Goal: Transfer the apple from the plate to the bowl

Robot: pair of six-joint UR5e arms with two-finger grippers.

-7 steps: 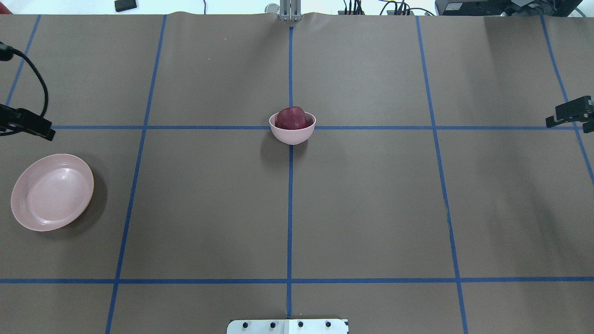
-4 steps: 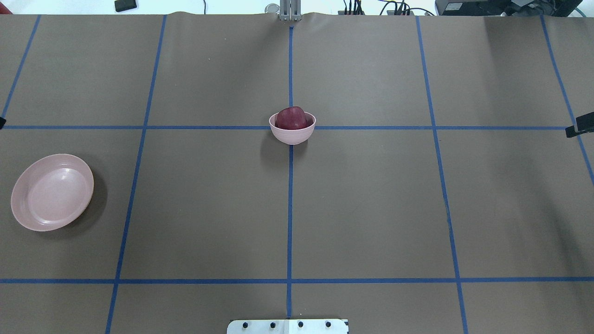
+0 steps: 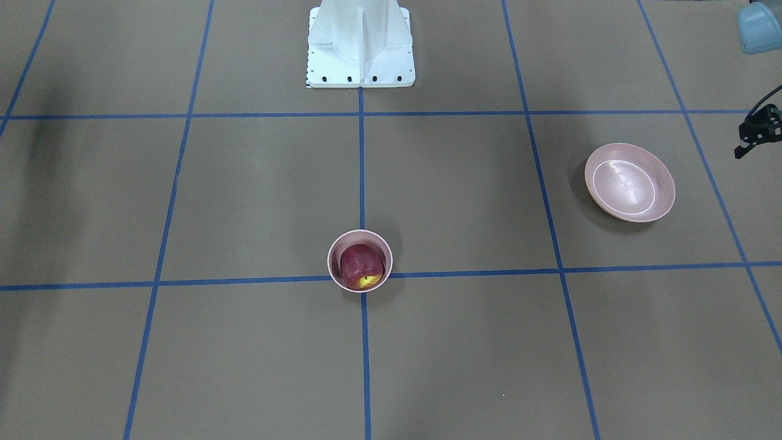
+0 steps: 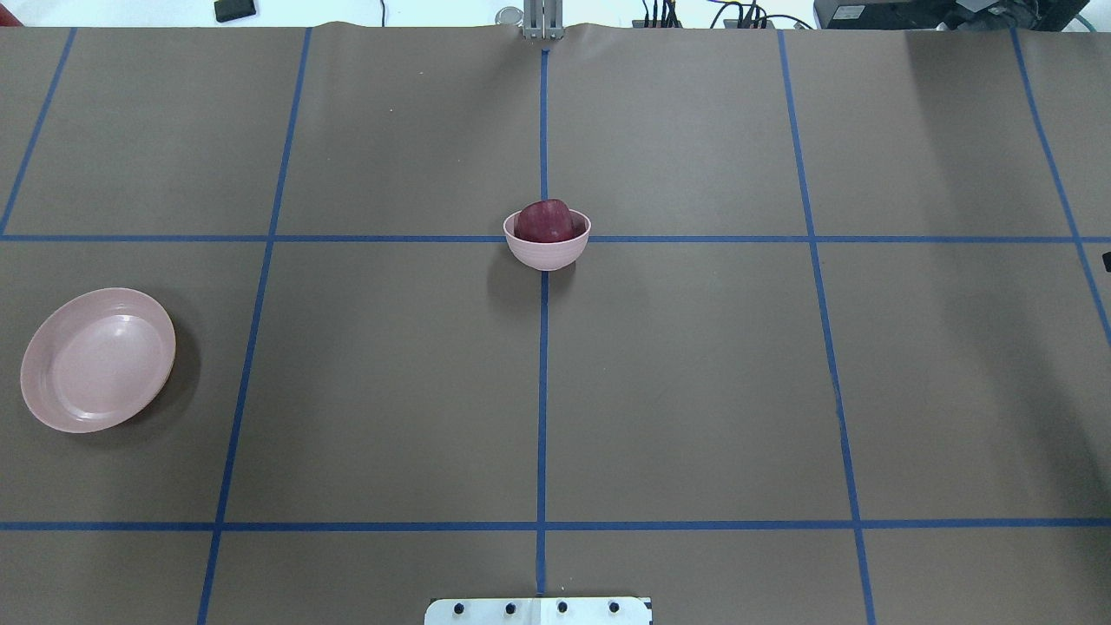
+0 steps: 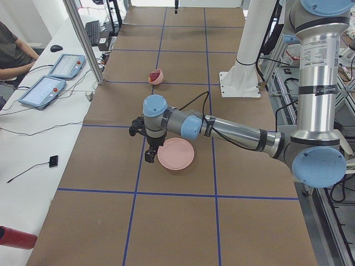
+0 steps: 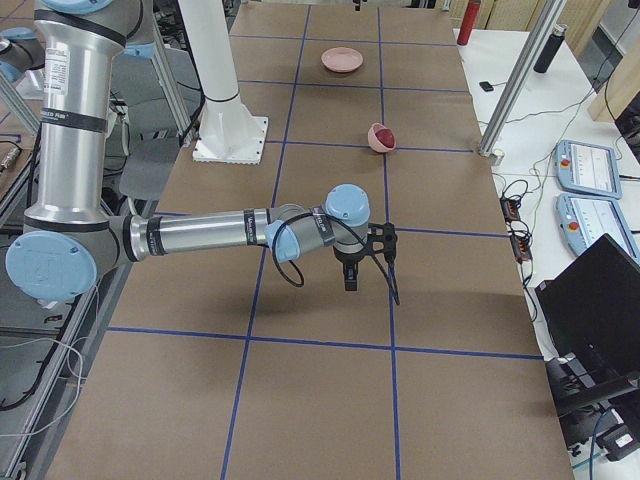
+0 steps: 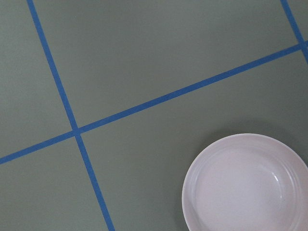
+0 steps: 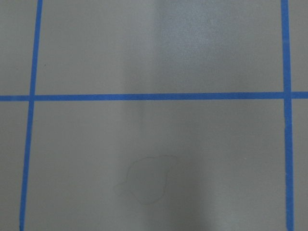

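The dark red apple [image 4: 545, 221] sits in the small deep pink bowl [image 4: 547, 255] at the table's middle; its yellow stem patch shows in the front view [image 3: 366, 281]. The wide pink plate [image 4: 100, 360] lies empty at the far left, and shows in the left wrist view [image 7: 245, 185]. My left gripper [image 5: 148, 157] hangs above the table just beyond the plate's outer side, also at the front view's right edge [image 3: 741, 150]; I cannot tell its state. My right gripper [image 6: 349, 283] points down over bare table far to the right; I cannot tell its state.
The white robot base [image 3: 360, 55] stands at the near middle edge. Blue tape lines grid the brown table cover. An operator [image 5: 14, 52], tablets [image 5: 41, 91] and a laptop [image 6: 590, 310] are on side benches off the table.
Both grippers have drawn outward and left the overhead view, the left off the left edge, the right off the right edge. Apple, bowl and plate have not moved.
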